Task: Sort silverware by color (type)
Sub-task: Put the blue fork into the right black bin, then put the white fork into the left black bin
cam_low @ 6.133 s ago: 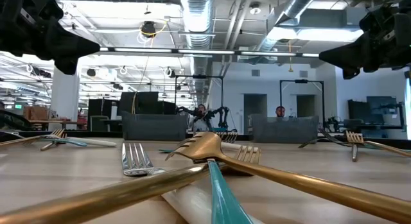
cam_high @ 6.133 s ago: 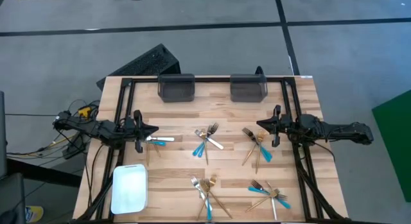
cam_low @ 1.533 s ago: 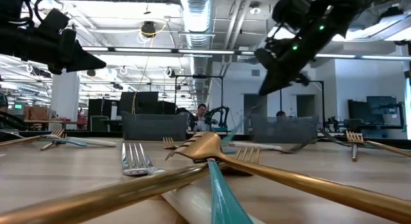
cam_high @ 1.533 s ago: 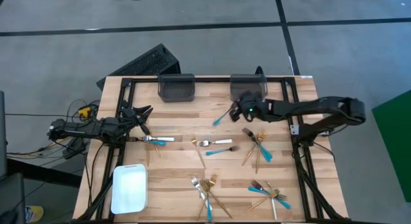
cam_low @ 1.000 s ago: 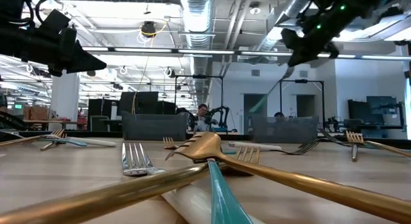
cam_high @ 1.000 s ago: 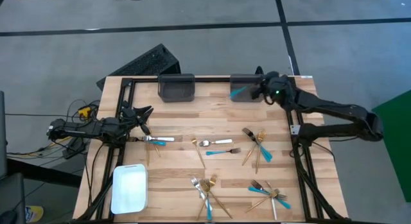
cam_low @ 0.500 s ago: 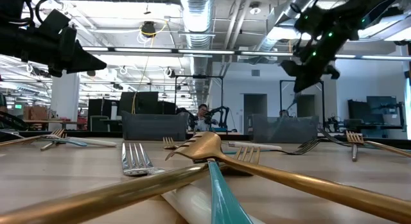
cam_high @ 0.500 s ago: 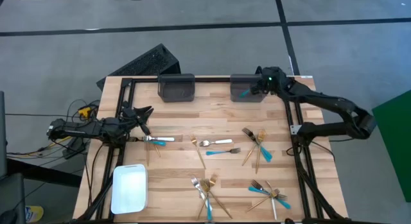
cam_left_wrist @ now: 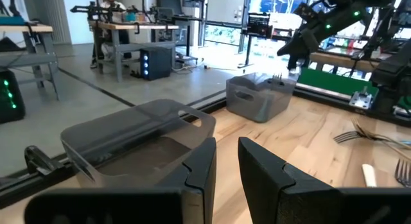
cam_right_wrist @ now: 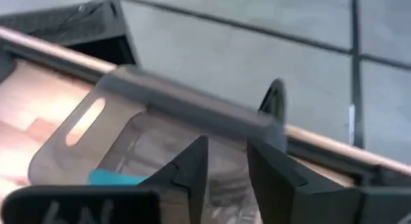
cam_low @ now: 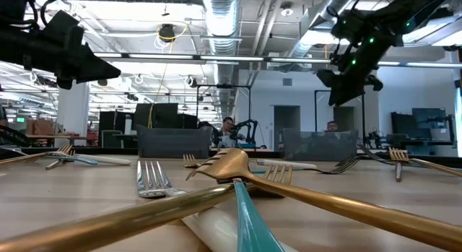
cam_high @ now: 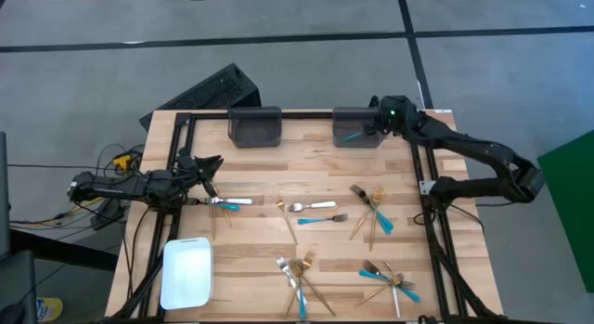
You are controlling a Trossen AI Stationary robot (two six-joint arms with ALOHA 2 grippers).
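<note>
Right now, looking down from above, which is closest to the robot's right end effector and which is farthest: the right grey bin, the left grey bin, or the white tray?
From the right end effector, in the high view:
1. Right grey bin, directly under it at the table's far edge.
2. Left grey bin, along the same far edge, toward the left arm.
3. White tray, at the near left corner, farthest.

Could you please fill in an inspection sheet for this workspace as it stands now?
Surface: wooden table, bare between the utensil groups.
Job's things: silverware in scattered groups; one blue-handled piece in the right bin.
Clutter: white tray at the front left corner; left bin.
Grippers: right tool over the right bin, fingers apart, holding nothing; left tool near the left edge, nearly closed, holding nothing.
Cables: bundle beside the left arm.
Surroundings: grey floor; seated people behind, in the low view.
</note>
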